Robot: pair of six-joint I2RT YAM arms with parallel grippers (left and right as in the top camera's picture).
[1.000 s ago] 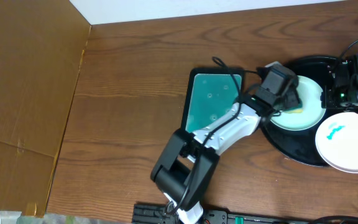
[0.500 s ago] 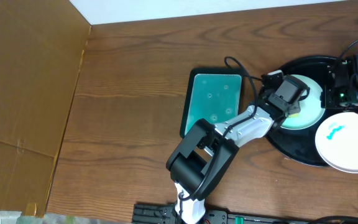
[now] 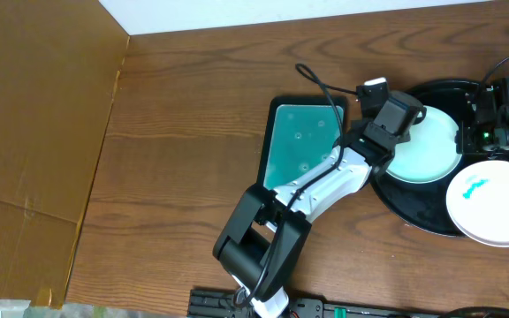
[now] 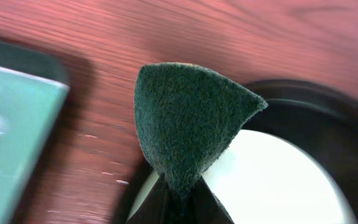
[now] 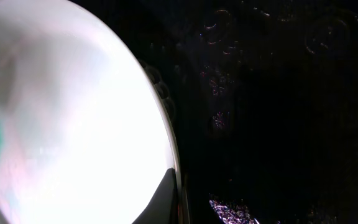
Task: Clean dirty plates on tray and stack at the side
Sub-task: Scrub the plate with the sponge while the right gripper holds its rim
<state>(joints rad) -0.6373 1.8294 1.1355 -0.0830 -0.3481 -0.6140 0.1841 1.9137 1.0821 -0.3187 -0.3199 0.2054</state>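
Observation:
A white plate lies on the black tray. My left gripper hangs over the plate's left rim, shut on a dark green scouring pad. In the left wrist view the pad covers the plate edge and the tray rim. My right gripper is shut on that plate's right rim; its finger lies on the plate. A second plate, with a turquoise smear, rests on the tray's near right side.
A small rectangular teal tray lies just left of the black tray, under the left arm. A brown cardboard sheet covers the table's left side. Black cables run along the near edge and at the far right.
The left gripper with the pad swept right across the plate, then came back up and left to its rim. Right gripper and both plates have stayed put.

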